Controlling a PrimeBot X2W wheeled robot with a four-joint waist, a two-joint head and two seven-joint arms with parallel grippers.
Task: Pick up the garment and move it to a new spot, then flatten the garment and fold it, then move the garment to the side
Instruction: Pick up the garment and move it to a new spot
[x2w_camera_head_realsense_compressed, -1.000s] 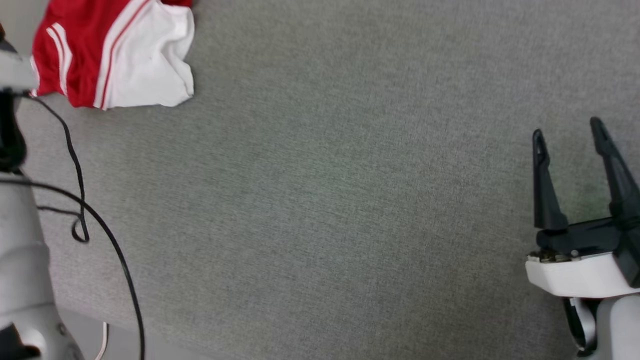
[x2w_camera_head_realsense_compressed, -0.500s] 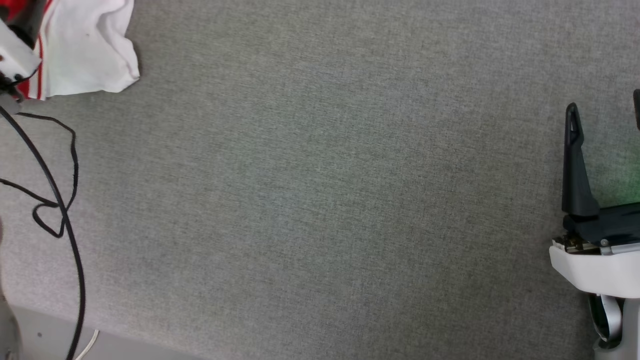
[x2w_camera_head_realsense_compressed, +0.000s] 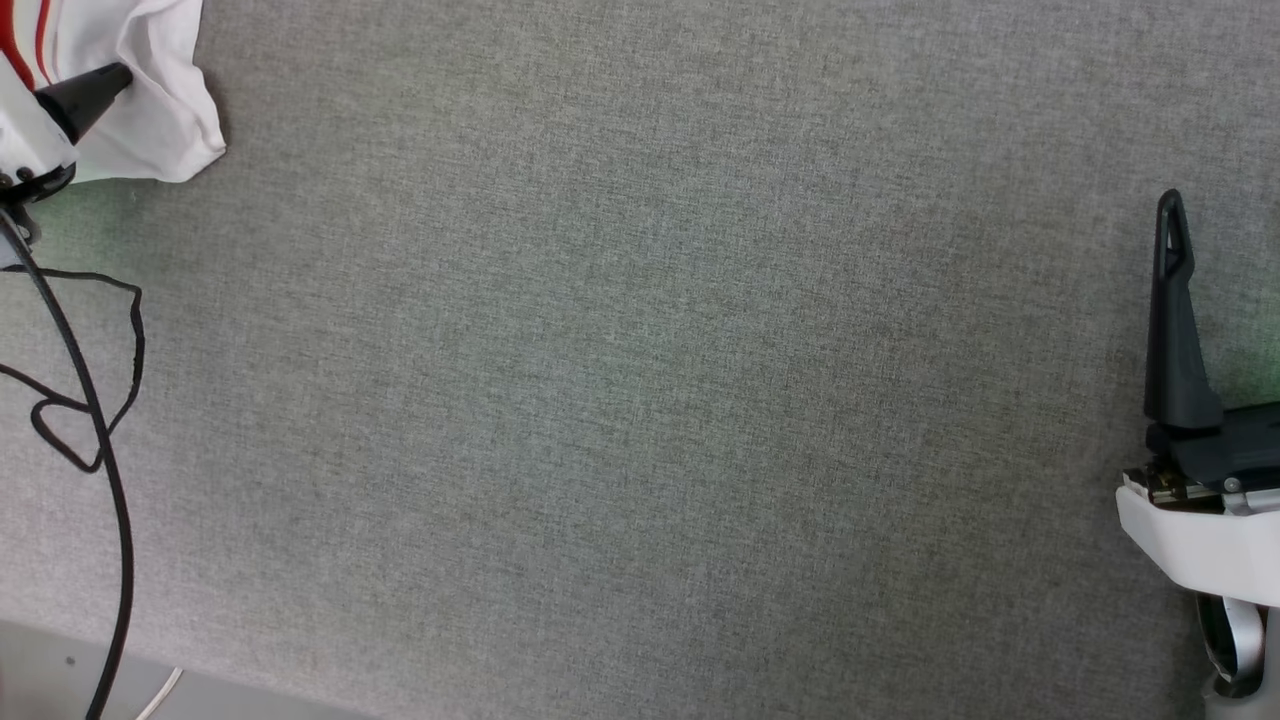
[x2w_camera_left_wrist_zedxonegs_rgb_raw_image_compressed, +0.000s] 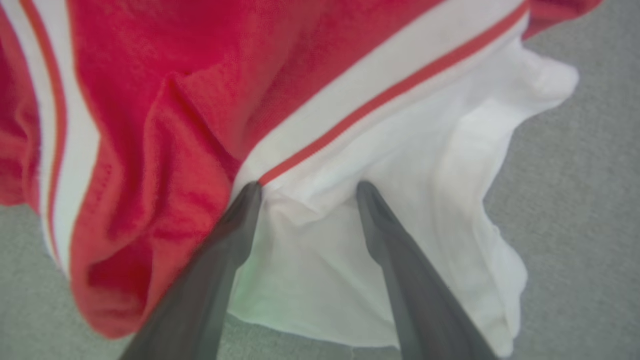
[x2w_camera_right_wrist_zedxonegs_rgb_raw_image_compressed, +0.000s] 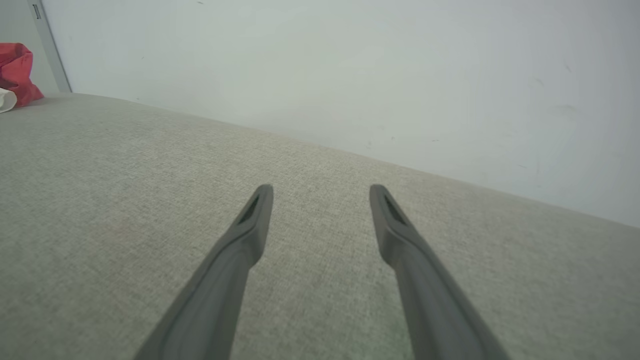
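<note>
item: crumpled red jersey garment (x2w_camera_left_wrist_zedxonegs_rgb_raw_image_compressed: 150, 100) with white sleeve and striped trim, just ahead of left end effector (x2w_camera_left_wrist_zedxonegs_rgb_raw_image_compressed: 307, 187), whose fingers stand fully apart astride a white fold, gripping nothing, likely poised to pinch. right end effector (x2w_camera_right_wrist_zedxonegs_rgb_raw_image_compressed: 320, 190): wide, empty, over grey fabric desk (x2w_camera_right_wrist_zedxonegs_rgb_raw_image_compressed: 100, 200).

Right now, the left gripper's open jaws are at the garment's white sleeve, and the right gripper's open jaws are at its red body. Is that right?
Not the last part: in the right wrist view the right gripper holds its open jaws over the grey surface, far from the garment. The left gripper is open at the white sleeve, as said.
</note>
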